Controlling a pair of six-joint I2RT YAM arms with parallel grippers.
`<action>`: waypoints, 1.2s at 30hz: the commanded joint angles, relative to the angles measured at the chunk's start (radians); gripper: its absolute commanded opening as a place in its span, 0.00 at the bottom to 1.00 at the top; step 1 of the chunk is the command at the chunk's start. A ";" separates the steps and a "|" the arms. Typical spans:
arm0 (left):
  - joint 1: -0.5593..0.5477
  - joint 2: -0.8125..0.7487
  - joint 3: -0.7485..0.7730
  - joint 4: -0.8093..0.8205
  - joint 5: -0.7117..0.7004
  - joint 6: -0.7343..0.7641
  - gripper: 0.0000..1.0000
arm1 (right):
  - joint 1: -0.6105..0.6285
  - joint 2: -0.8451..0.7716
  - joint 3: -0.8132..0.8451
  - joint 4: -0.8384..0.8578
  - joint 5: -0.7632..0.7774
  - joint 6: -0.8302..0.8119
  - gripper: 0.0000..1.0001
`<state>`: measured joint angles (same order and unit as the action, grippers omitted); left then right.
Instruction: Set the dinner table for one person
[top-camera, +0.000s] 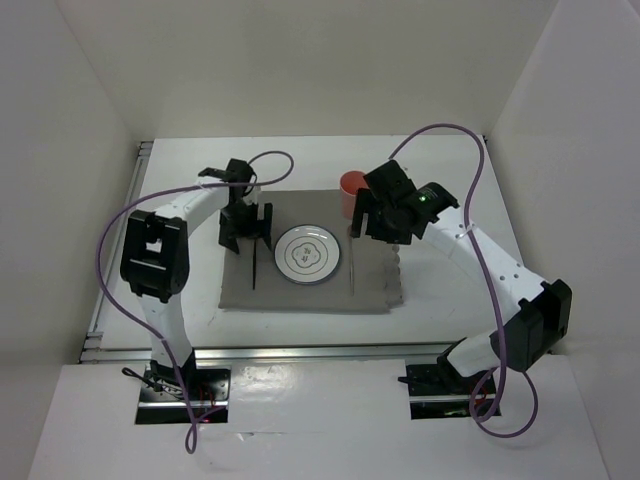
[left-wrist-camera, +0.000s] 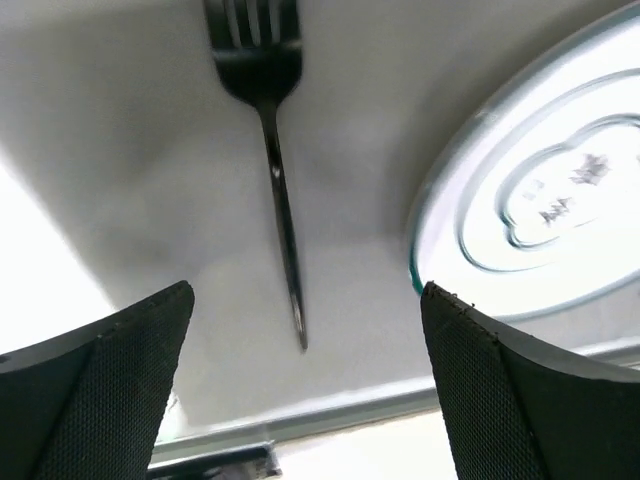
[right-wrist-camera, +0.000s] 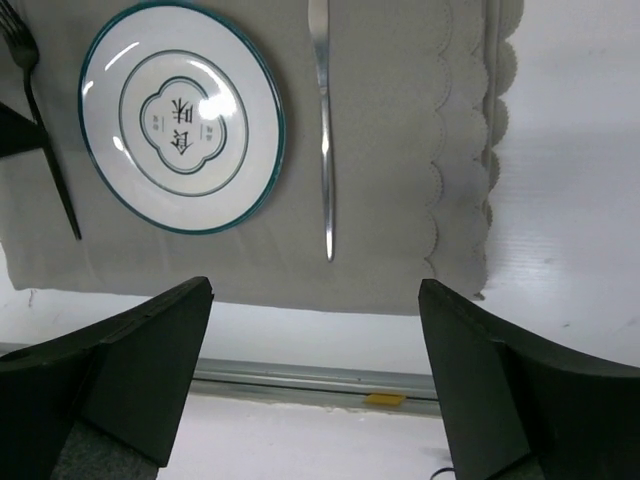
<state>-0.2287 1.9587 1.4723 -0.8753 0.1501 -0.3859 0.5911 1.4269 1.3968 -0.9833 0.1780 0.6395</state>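
The white dinner table (top-camera: 450, 290) holds a grey scalloped mat (top-camera: 375, 290). On the mat lies a white plate with a teal rim (top-camera: 307, 255), a dark fork (top-camera: 256, 262) to its left and a silver knife (top-camera: 353, 265) to its right. A red cup (top-camera: 351, 187) stands at the mat's far right corner. My left gripper (top-camera: 247, 229) is open and empty above the fork (left-wrist-camera: 280, 180), beside the plate (left-wrist-camera: 540, 210). My right gripper (top-camera: 372, 222) is open and empty above the knife (right-wrist-camera: 322, 130), next to the cup. The right wrist view shows the plate (right-wrist-camera: 182, 118), the fork (right-wrist-camera: 45, 150) and the mat (right-wrist-camera: 400, 150).
Silver rails (top-camera: 300, 352) edge the table at the front and the left (top-camera: 110, 290). White walls close in the far side and both sides. Purple cables (top-camera: 480, 200) loop over both arms.
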 joint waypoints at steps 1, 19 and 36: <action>-0.001 -0.132 0.167 -0.059 -0.059 0.094 1.00 | 0.007 -0.048 0.076 -0.031 0.075 -0.015 0.94; 0.606 -0.458 -0.137 0.157 -0.296 0.390 1.00 | -0.347 -0.321 -0.186 -0.080 0.171 -0.054 1.00; 0.606 -0.606 -0.359 0.170 -0.190 0.430 1.00 | -0.347 -0.433 -0.190 -0.091 0.097 -0.040 1.00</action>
<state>0.3752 1.3933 1.1339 -0.7227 -0.0723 0.0257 0.2481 1.0279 1.1946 -1.0760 0.2806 0.6044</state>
